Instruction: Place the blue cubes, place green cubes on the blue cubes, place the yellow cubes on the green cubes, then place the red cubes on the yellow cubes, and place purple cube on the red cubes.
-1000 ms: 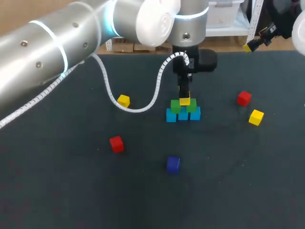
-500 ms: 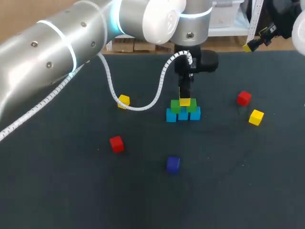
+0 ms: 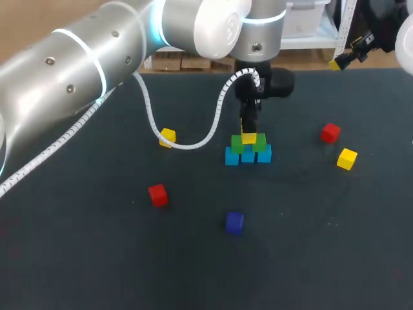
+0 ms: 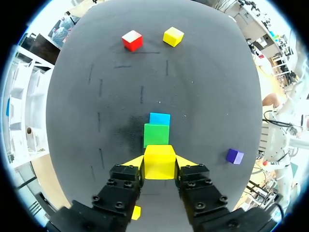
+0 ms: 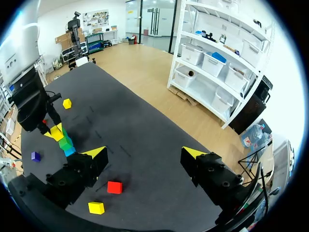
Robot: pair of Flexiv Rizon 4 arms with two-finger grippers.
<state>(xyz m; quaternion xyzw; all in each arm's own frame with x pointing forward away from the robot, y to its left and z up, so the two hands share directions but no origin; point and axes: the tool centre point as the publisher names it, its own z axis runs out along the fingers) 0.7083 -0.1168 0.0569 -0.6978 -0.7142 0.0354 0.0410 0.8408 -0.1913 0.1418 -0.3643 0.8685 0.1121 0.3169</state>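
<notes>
Three blue cubes (image 3: pixel 248 155) lie in a row mid-table, with two green cubes (image 3: pixel 237 144) on top. My left gripper (image 3: pixel 249 134) stands over them, shut on a yellow cube (image 3: pixel 249 139) that sits on the greens' tops. In the left wrist view the yellow cube (image 4: pixel 159 157) is between my fingers, a green cube (image 4: pixel 156 135) and a blue cube (image 4: pixel 159 118) just ahead. Loose cubes: yellow (image 3: pixel 167 136), red (image 3: pixel 157 194), purple (image 3: pixel 234 222), red (image 3: pixel 330 133), yellow (image 3: pixel 347 158). My right gripper (image 5: pixel 145 154) hangs open and empty, high over the table's far right corner.
The left arm's cable (image 3: pixel 155 132) loops down near the loose yellow cube. In the right wrist view a red cube (image 5: pixel 114 187) and a yellow cube (image 5: pixel 96 208) lie below my right gripper, the stack (image 5: pixel 63 137) farther off.
The left arm's upper links shifted slightly. The gripper with the yellow cube stayed over the green cubes, barely lower. The right arm has not moved.
</notes>
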